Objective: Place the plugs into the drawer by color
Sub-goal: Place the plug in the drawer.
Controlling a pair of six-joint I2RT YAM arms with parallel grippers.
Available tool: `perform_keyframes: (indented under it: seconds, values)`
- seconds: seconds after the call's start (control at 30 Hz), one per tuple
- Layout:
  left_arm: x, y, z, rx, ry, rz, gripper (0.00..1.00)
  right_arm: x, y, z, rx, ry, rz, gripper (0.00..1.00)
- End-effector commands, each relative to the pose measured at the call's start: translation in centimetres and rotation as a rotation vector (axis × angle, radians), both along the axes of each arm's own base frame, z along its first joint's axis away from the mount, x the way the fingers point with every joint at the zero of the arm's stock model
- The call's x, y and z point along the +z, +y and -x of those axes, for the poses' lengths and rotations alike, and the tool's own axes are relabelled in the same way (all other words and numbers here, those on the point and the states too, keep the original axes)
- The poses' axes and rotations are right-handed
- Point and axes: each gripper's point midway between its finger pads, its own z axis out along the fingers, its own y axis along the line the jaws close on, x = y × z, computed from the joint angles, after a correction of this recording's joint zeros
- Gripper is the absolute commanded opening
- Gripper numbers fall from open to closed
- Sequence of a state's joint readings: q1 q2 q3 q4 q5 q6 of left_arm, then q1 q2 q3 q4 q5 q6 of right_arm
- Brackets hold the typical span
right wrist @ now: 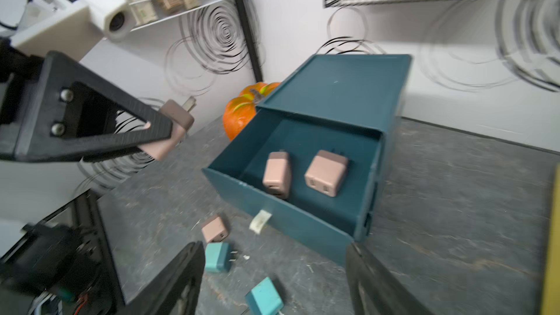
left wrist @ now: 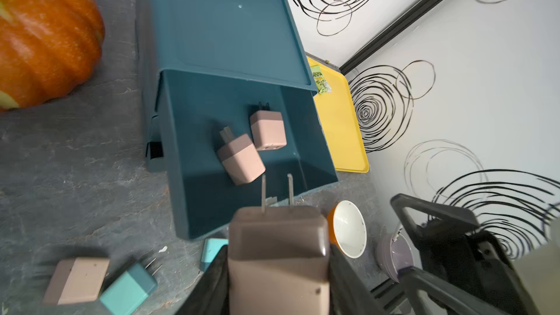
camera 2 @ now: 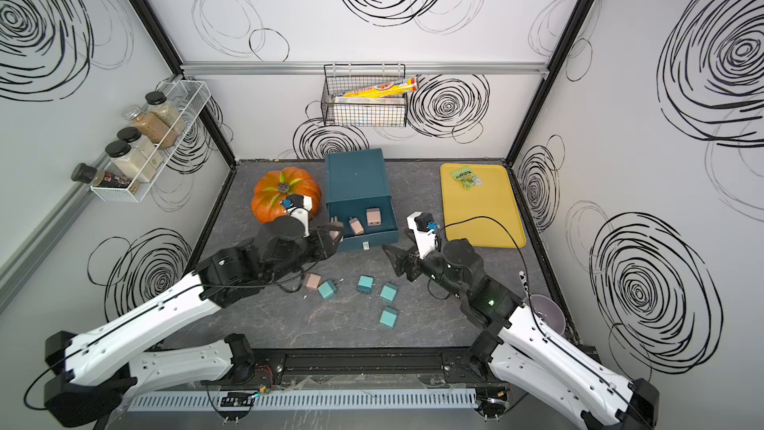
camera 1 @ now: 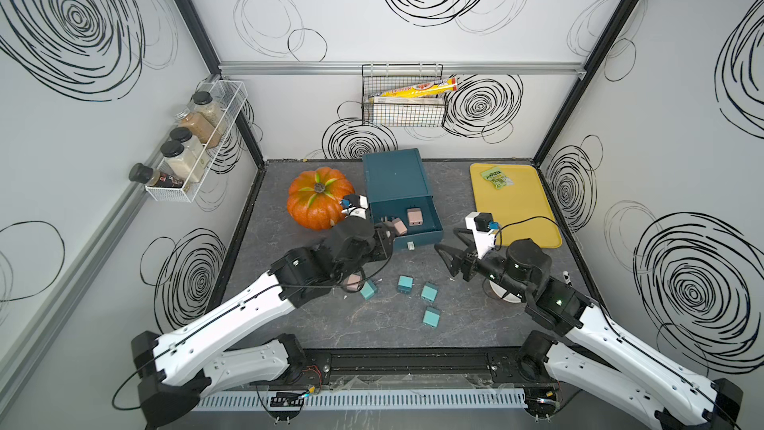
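The drawer (camera 1: 397, 177), a dark teal chest, stands at mid-back with its top drawer (right wrist: 306, 143) pulled out. Two pink plugs (camera 1: 414, 216) (camera 1: 398, 225) lie inside it. My left gripper (camera 1: 386, 233) is shut on a third pink plug (left wrist: 278, 256), prongs forward, just off the open drawer's left front corner. A fourth pink plug (camera 2: 313, 282) and several teal plugs (camera 1: 405, 284) lie on the table in front of the drawer. My right gripper (camera 1: 448, 244) is open and empty, right of the drawer front and above the table.
An orange pumpkin (camera 1: 318, 202) sits left of the drawer, close behind my left wrist. A yellow tray (camera 1: 516, 208) with a green packet (camera 1: 496, 177) lies at the right. A lilac bowl (camera 2: 545, 316) stands under my right arm. A spice rack (camera 1: 198, 146) and a wire basket (camera 1: 403, 105) hang on the walls.
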State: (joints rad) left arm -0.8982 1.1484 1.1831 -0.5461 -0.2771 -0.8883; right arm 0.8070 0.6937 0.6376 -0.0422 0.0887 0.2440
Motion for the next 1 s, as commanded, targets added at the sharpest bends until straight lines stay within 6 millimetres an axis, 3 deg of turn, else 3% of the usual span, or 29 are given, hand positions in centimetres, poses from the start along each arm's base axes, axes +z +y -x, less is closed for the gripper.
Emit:
perform_keyframes:
  seconds: [0.0,0.13,0.17,0.3,0.4,0.57,0.97]
  values:
    - [-0.7,-0.5,-1.7,0.023,0.021,-0.158,0.0,-1.7,-4.6,-2.8,-0.305,0.038,0.071,0.73]
    - [-2.1,-0.2,-3.8,0.094,0.059,-0.288,0.0,-3.9,-5.5,-4.9,-0.368,0.114,0.118,0.52]
    - [-2.4,-0.1,-4.2,0.099,0.065,-0.3,0.0,-4.5,-5.7,-5.4,-0.366,0.134,0.12,0.51]
    - [-4.8,0.1,-5.9,0.095,0.122,-0.34,0.0,-7.1,-5.1,-7.1,-0.287,0.24,0.102,0.5]
    - [-5.9,1.0,-6.6,0.12,0.143,-0.382,0.0,-8.2,-3.2,-7.2,-0.184,0.288,0.102,0.48]
    - [-6.2,1.9,-7.1,0.138,0.161,-0.411,0.02,-8.5,-1.1,-6.6,-0.059,0.297,0.09,0.47]
    - [-9.6,2.9,-7.9,0.159,0.256,-0.499,0.14,-9.2,-0.1,-6.0,0.009,0.325,0.079,0.47]
